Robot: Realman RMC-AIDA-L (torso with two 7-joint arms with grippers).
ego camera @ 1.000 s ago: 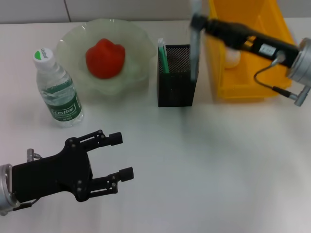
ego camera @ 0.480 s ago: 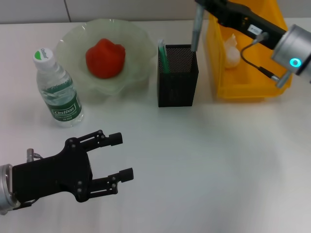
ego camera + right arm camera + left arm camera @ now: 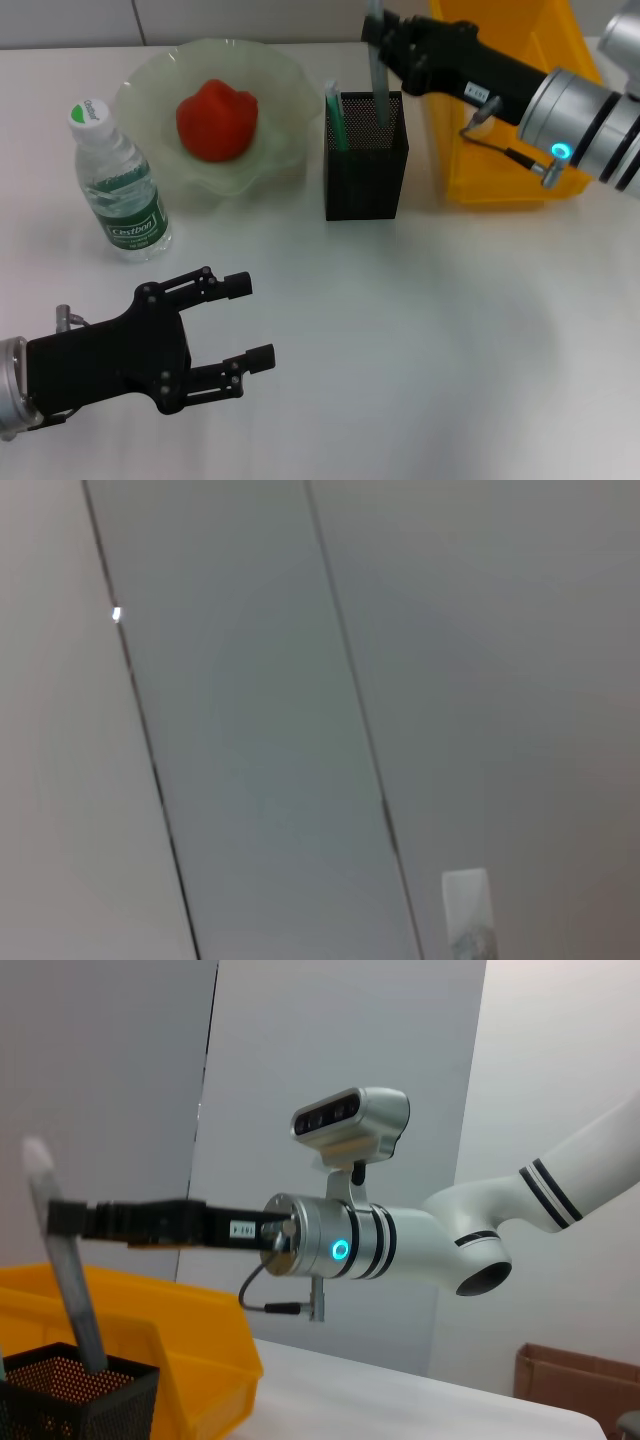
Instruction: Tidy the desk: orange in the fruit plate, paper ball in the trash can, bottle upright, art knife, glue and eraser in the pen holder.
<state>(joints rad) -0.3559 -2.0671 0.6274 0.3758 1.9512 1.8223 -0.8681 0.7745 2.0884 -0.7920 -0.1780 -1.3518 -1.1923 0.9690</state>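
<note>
My right gripper is shut on the grey art knife, held upright with its lower end inside the black mesh pen holder. In the left wrist view the art knife slants down into the pen holder. A green stick stands in the holder's left corner. The orange lies in the pale green fruit plate. To its left the bottle stands upright. My left gripper rests open and empty at the near left. The paper ball is in the yellow trash can; the eraser is out of view.
The yellow trash can stands right of the pen holder, and my right arm crosses over it. The same yellow trash can shows in the left wrist view. Only a wall and the end of the art knife are visible in the right wrist view.
My right gripper has carried the art knife leftward from the trash can's edge to above the pen holder, and its lower end now dips into the holder. The left arm has not moved.
</note>
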